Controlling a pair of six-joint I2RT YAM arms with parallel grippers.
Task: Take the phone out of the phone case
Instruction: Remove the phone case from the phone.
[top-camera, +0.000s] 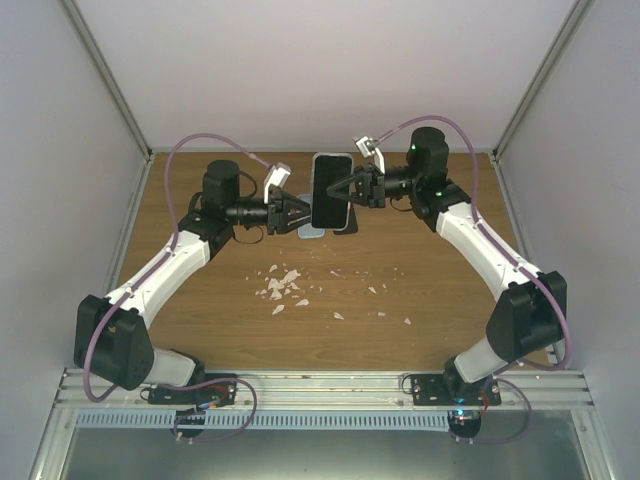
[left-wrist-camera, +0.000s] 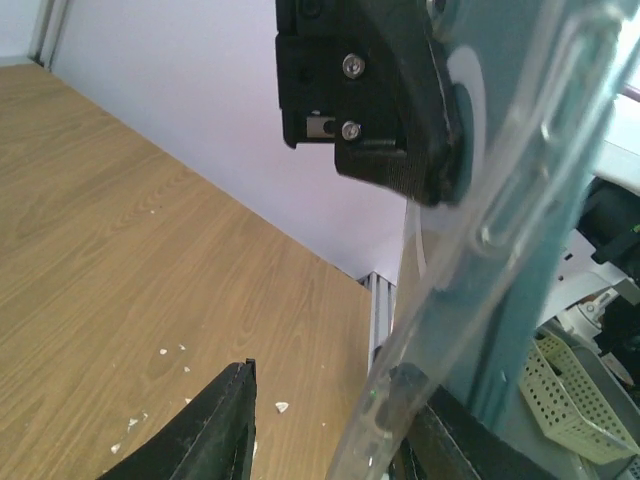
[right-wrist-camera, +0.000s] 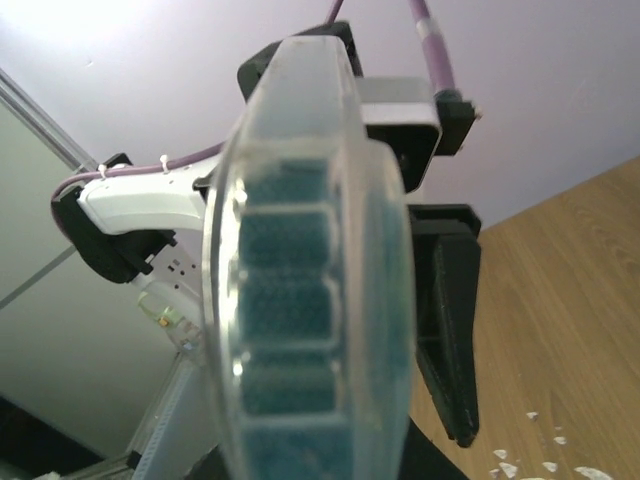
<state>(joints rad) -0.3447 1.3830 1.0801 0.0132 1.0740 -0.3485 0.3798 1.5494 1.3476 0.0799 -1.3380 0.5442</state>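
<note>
Two grippers meet at the phone (top-camera: 331, 190), which sits fully inside its clear phone case (left-wrist-camera: 470, 280); no part of the removal shows as done.
The cased phone is held up off the worktop (top-camera: 430, 290), near the middle of its far edge. The right gripper (top-camera: 352, 189) looks closed on the case, and in its wrist view the clear rim wraps the teal phone body all round the end. The left gripper (top-camera: 303, 212) stands fairly wide, with its fingers at the case's edge, not yet pressing on it. I judge that the whole job is left: free the rim at one corner, then push the phone out. White scraps (top-camera: 283, 288) lie mid-worktop, well apart.
</note>
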